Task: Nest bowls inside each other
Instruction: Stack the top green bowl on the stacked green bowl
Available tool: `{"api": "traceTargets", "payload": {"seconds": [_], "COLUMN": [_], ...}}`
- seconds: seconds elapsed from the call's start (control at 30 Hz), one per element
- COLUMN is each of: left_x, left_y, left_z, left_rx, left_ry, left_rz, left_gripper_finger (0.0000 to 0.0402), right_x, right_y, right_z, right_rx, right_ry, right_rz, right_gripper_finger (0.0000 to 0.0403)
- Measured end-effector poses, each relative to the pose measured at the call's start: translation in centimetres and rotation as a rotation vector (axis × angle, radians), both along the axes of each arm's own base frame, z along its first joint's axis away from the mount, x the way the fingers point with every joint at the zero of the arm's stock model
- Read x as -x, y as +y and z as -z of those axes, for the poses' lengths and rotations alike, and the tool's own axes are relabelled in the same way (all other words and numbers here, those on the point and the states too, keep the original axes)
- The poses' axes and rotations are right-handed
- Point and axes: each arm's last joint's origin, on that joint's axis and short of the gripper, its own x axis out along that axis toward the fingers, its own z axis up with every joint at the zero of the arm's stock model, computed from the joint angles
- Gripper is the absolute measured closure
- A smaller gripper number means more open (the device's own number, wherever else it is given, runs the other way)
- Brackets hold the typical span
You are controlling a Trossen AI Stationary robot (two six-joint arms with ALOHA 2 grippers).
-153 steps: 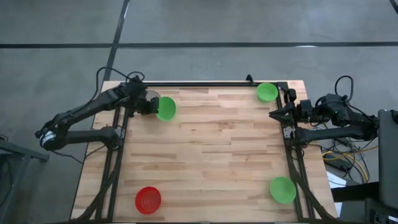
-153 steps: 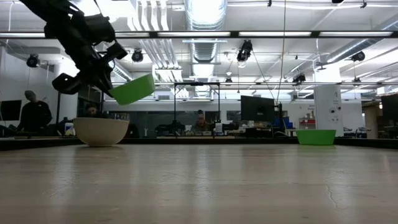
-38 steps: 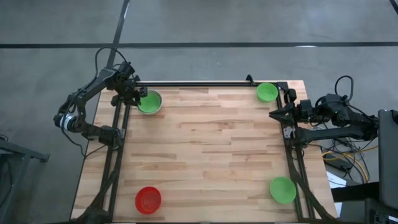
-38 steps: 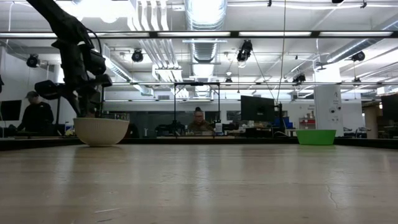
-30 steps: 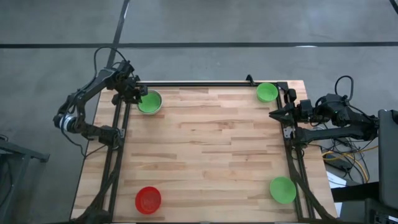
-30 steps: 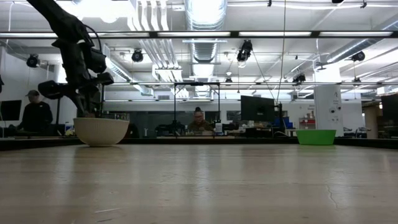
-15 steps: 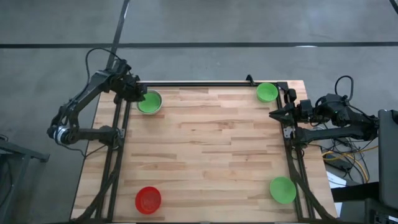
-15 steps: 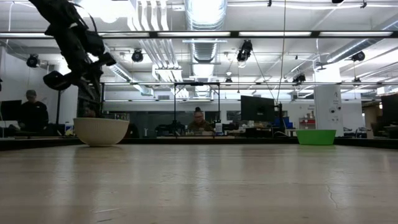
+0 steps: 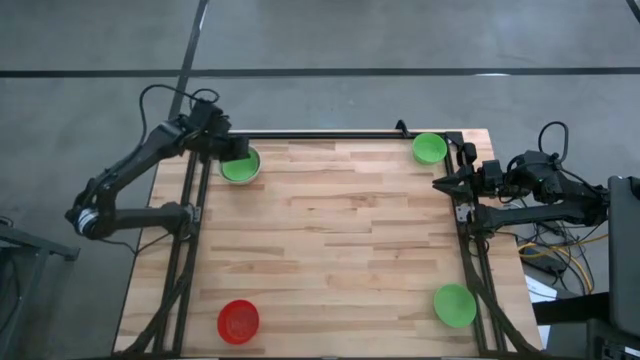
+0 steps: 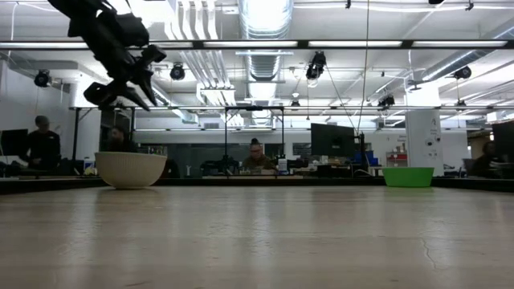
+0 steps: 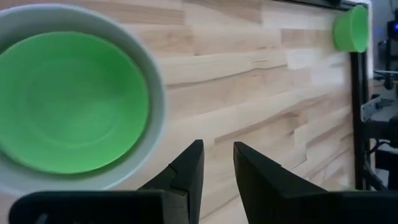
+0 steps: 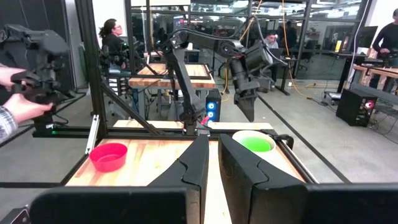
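At the far left corner of the tabletop (image 9: 330, 240), the left end effector (image 9: 232, 150) is seen raised above a nested pair, its fingers slightly parted and nothing held between them. Below it, a green bowl (image 11: 68, 102) is seated inside the whitish-grey bowl (image 10: 131, 169). The right end effector (image 12: 212, 158) is parked over the right side of the tabletop, fingers nearly together and empty. A second green bowl (image 9: 429, 148) sits at the far right corner, a third green bowl (image 9: 455, 305) at the near right, and the red bowl (image 9: 239, 320) at the near left. The bowls appear to be thin, smooth, rigid plastic, round with a flared wall; they are judged light and somewhat slippery, best pinched across the rim.
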Motion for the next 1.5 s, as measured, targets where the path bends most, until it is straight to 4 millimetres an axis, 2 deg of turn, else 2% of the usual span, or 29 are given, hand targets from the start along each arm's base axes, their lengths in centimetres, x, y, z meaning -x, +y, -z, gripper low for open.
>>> {"api": "traceTargets", "payload": {"seconds": [0.37, 0.67, 0.87, 1.1, 1.27, 1.37, 1.5], "left_x": [-2.9, -3.1, -3.1, -4.1, -4.7, -4.5, -3.8], "left_y": [-2.7, -5.7, -7.0, -9.2, -10.8, -11.3, -11.5], "left_z": [-0.1, 0.1, -0.5, -0.8, 0.2, 1.5, 2.0], "left_rx": [-0.027, 0.052, -0.015, -0.119, -0.191, -0.204, -0.304], "left_ry": [0.011, 0.097, 0.094, 0.075, 0.007, -0.034, -0.133], "left_rz": [0.128, 0.21, 0.219, 0.268, 0.281, 0.29, 0.329], "left_gripper_finger": [0.031, 0.031, 0.031, 0.031, 0.031, 0.031, 0.031], "right_x": [0.0, 0.0, 0.0, 0.0, 0.0, 0.0, 0.0], "right_y": [0.0, 0.0, 0.0, 0.0, 0.0, 0.0, 0.0], "right_z": [0.0, 0.0, 0.0, 0.0, 0.0, 0.0, 0.0], "right_rx": [0.0, 0.0, 0.0, 0.0, 0.0, 0.0, 0.0], "right_ry": [0.0, 0.0, 0.0, 0.0, 0.0, 0.0, 0.0], "right_rz": [0.0, 0.0, 0.0, 0.0, 0.0, 0.0, 0.0], "right_gripper_finger": [0.0369, 0.0369, 0.0369, 0.0369, 0.0369, 0.0369, 0.0369]}}
